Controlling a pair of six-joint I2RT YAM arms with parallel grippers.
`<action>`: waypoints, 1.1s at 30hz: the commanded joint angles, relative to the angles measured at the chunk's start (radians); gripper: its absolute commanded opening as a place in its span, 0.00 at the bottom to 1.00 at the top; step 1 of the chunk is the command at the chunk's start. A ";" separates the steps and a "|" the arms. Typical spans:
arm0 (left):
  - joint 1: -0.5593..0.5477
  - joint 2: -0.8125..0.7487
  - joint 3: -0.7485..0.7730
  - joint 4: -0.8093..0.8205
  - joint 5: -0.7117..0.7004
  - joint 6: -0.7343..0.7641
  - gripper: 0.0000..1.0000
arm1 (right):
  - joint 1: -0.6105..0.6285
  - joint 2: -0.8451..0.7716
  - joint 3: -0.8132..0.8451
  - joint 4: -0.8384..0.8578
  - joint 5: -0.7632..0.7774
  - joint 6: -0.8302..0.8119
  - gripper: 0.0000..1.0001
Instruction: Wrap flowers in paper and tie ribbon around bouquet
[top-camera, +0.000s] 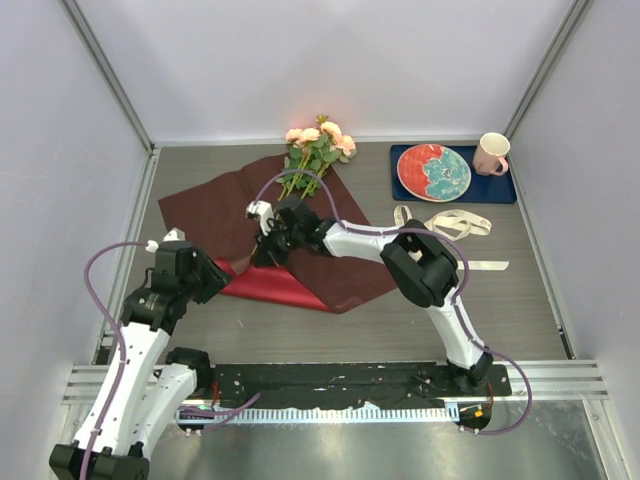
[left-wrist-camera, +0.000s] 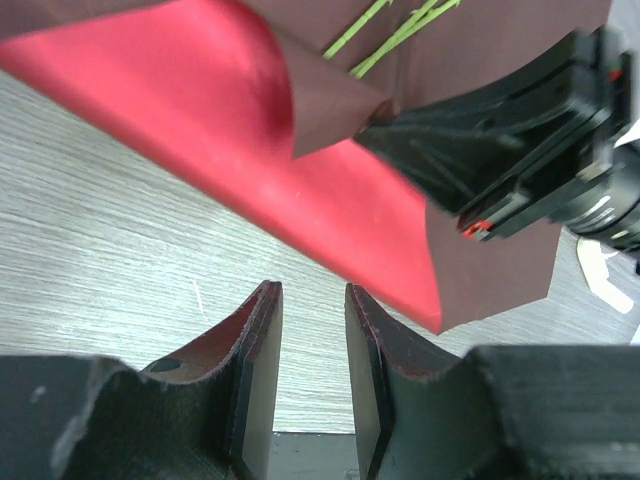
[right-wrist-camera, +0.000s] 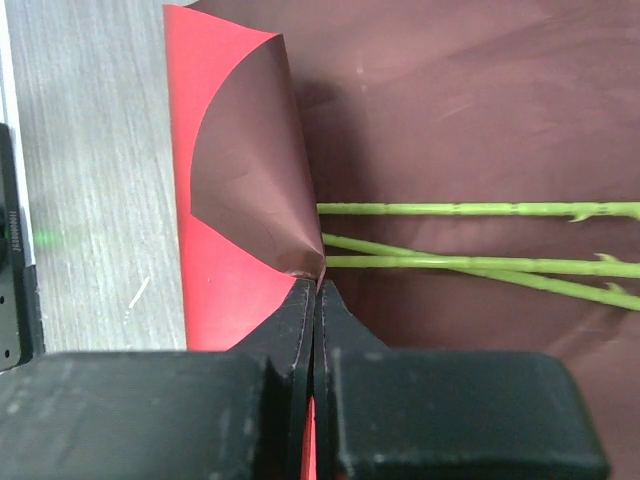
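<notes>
**A:** Nearest your left wrist lens, how does the left gripper (left-wrist-camera: 312, 300) stand?

**B:** You see it released. Its two fingers are parted by a narrow gap with nothing between them, over the grey wood-grain table (left-wrist-camera: 100, 250). It is near the paper (left-wrist-camera: 250, 130) but apart from it.

**A:** And where does the paper lie?

**B:** You find the dark red sheet spread left of centre on the table. Its near corner is curled over, showing a bright red underside.

**A:** What about the right gripper (right-wrist-camera: 312, 290)?

**B:** You have it clenched on that curled edge, with the paper pinched between its fingers. It sits just at the cut ends of the green stems (right-wrist-camera: 480, 262).

**A:** Where are the flowers (top-camera: 320, 140)?

**B:** Your peach-pink roses lie at the sheet's far edge, with their stems running back across the paper.

**A:** And further right?

**B:** You see the cream ribbon (top-camera: 455, 222) looped loose on the table, well apart from both grippers. Beyond it, a red-and-teal plate (top-camera: 433, 172) and a pink mug (top-camera: 491, 153) sit on a dark blue mat (top-camera: 500, 188).
</notes>
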 joint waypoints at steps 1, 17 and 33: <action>0.002 0.055 -0.024 0.084 0.037 -0.043 0.35 | -0.031 0.034 0.106 -0.056 -0.072 -0.028 0.00; 0.031 0.429 0.017 0.310 0.098 -0.063 0.21 | -0.115 0.185 0.336 -0.146 -0.115 -0.047 0.00; 0.204 0.654 0.062 0.422 0.109 -0.084 0.03 | -0.143 0.257 0.449 -0.191 -0.202 -0.054 0.07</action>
